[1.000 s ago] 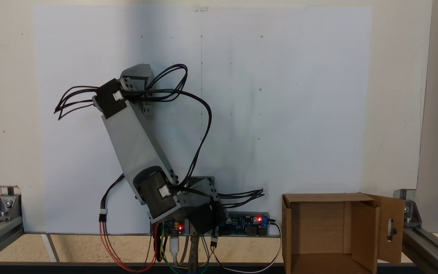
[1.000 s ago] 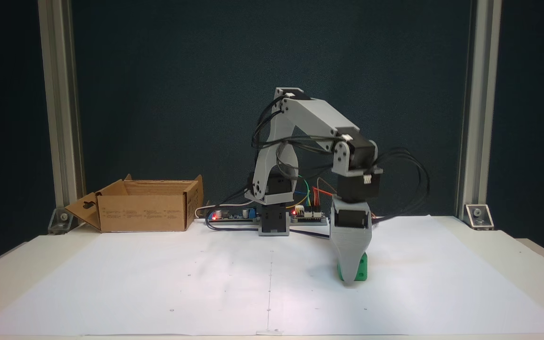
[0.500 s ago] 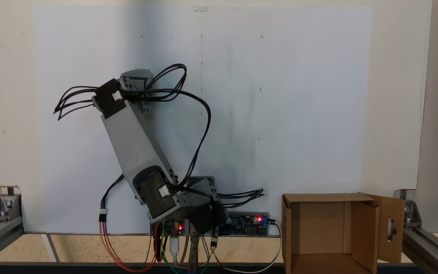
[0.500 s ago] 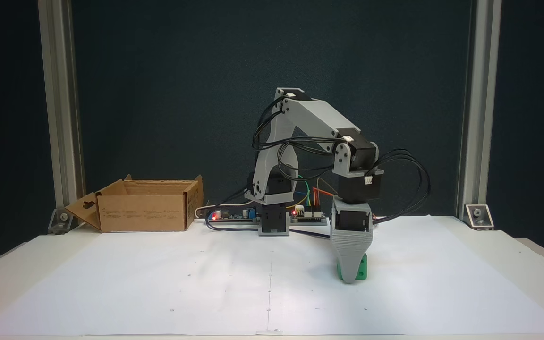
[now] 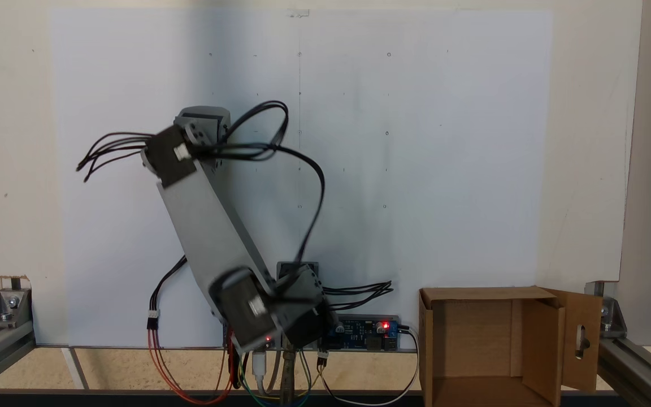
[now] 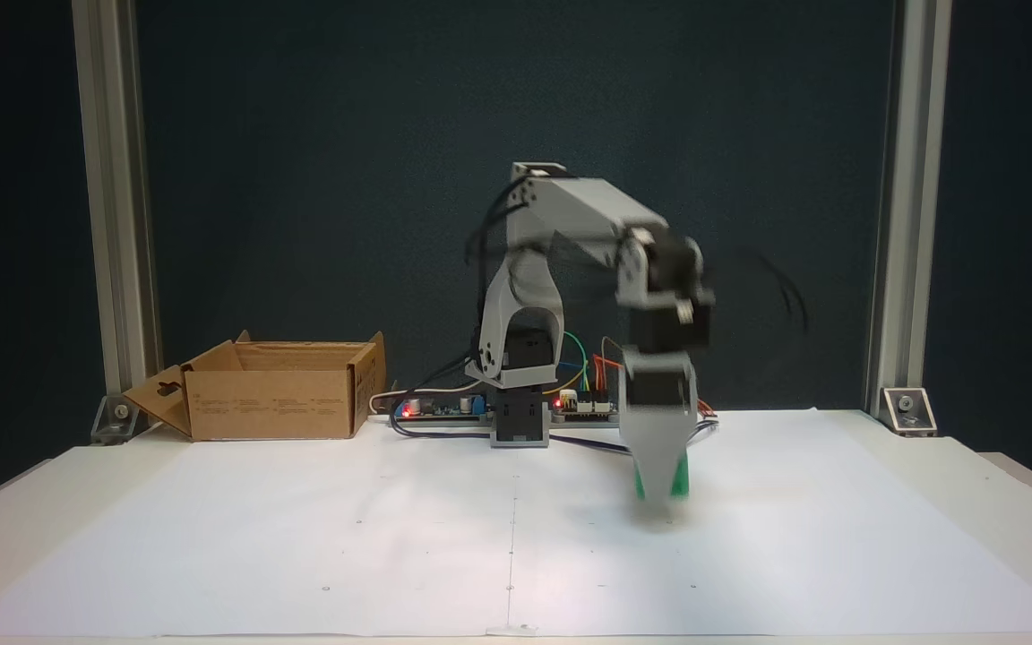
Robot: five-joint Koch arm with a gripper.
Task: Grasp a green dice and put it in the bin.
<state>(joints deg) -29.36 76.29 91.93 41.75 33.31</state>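
Grasp looks done, transfer not. In a fixed view the gripper [image 6: 657,488] hangs point-down over the white paper sheet [image 6: 391,537], clamped on the green dice [image 6: 679,479], with a soft shadow on the paper under the tip, so I judge the dice is off the surface, though motion blur makes the gap hard to confirm. That spot is toward the right half of the sheet in that view, closer to its rear edge than its front edge. The bin [image 6: 274,390] sits well apart at the rear left corner of the table there, open side up, flaps out, nothing visible inside. Left to do: carry across the sheet, get over the opening, let go. Hard to read: the whole forearm and wrist are smeared, and only slivers of green show on either side of the near finger, so I can't tell how the dice is seated or which faces are pinched. In the top-down fixed view the arm [image 5: 207,226] covers its own tip, and the bin [image 5: 467,339] is cut off by the bottom edge of frame, floor partly out of sight.
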